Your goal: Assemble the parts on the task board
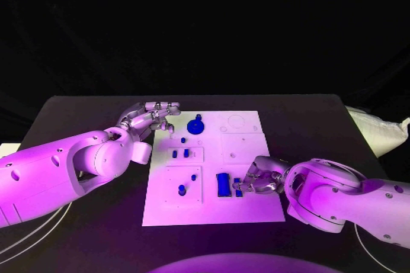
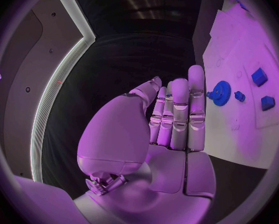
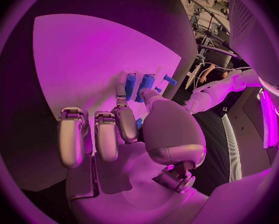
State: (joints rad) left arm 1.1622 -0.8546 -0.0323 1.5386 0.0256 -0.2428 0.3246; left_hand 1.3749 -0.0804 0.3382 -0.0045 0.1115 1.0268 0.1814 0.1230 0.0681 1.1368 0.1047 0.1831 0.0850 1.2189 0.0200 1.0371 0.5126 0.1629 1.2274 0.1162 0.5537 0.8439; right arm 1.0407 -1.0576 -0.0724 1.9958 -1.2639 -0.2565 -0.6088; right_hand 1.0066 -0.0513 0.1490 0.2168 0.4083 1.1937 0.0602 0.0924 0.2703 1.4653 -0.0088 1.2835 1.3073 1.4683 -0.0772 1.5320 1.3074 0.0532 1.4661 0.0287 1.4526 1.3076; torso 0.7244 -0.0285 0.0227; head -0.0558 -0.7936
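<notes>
The white task board (image 1: pixel 247 208) lies mid-table. A blue gear (image 1: pixel 195 127) stands near its far edge, and my left hand (image 1: pixel 154 116) hovers beside it at the board's far left corner, holding nothing. In the left wrist view the left hand (image 2: pixel 176 114) has straight fingers, with the gear (image 2: pixel 222 92) just past them. My right hand (image 1: pixel 260 178) hovers over the board's near right part, fingers curled beside a long blue block (image 1: pixel 223 184). A small blue part (image 1: pixel 238 192) sits at its fingertips. The right wrist view shows this small blue part (image 3: pixel 139 122) on the board just past the fingertips.
Several small blue pieces (image 1: pixel 180 154) stand in the board's left half, with more (image 1: pixel 181 190) nearer me. Two blue blocks (image 2: pixel 259 76) lie nearer me than the gear. A white bag (image 1: pixel 380 134) sits at the table's right edge. Cables (image 1: pixel 34 231) run under the left arm.
</notes>
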